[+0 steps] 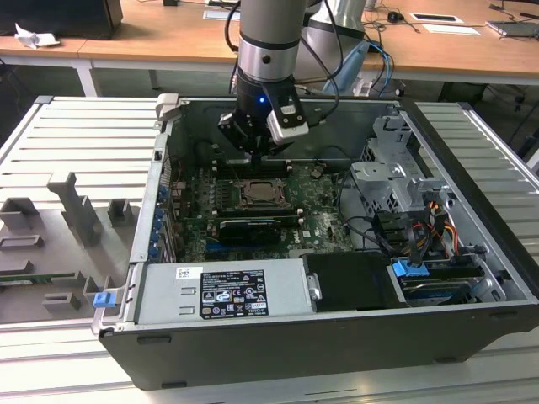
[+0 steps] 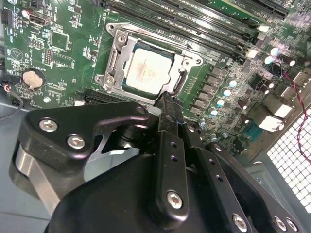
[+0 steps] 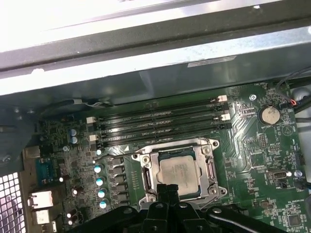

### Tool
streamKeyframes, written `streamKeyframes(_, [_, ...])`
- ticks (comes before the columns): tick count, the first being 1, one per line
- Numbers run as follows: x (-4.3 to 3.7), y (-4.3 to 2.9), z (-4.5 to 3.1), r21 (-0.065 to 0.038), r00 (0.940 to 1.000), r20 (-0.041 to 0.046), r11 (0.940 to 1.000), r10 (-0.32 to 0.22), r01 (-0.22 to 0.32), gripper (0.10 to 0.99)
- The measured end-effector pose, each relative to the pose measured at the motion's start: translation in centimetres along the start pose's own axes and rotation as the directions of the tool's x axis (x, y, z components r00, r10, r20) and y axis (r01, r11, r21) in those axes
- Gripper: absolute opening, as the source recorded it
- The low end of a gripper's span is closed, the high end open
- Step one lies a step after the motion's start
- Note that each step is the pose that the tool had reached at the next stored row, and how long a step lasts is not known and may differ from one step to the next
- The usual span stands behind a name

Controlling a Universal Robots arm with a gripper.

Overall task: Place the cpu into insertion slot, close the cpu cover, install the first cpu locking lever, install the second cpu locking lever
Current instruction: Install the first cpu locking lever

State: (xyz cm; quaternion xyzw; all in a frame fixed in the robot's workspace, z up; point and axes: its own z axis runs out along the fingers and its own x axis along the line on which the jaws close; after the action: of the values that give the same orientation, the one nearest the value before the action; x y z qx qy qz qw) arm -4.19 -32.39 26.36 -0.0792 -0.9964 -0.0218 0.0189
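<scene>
The cpu (image 2: 146,72) (image 3: 178,170) shows its pale metal face inside the insertion slot (image 1: 263,194) on the green board. The silvery cpu cover (image 2: 114,54) (image 3: 146,178) lies flat around it, and the chip shows through the cover's window. My gripper (image 1: 255,156) (image 2: 166,99) (image 3: 167,190) hangs just above the socket's edge. Its black fingers are shut together with nothing between them. In both wrist views the fingertips end at the rim of the cover. A thin lever wire (image 3: 116,156) runs along one side of the socket.
Long black memory slots (image 3: 155,127) lie beside the socket, and a coin battery (image 3: 268,115) sits on the board. A long black card (image 1: 246,227) stands in front of the socket. The grey power supply (image 1: 223,290), drive cage (image 1: 396,181), cables and case walls enclose the space.
</scene>
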Motion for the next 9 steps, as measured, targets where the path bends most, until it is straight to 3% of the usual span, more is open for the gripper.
streamKeyframes(9, [0.47, -0.07, 0.02, 0.001, 0.9998, -0.0004, 0.9998, -0.020, 0.020, 0.106])
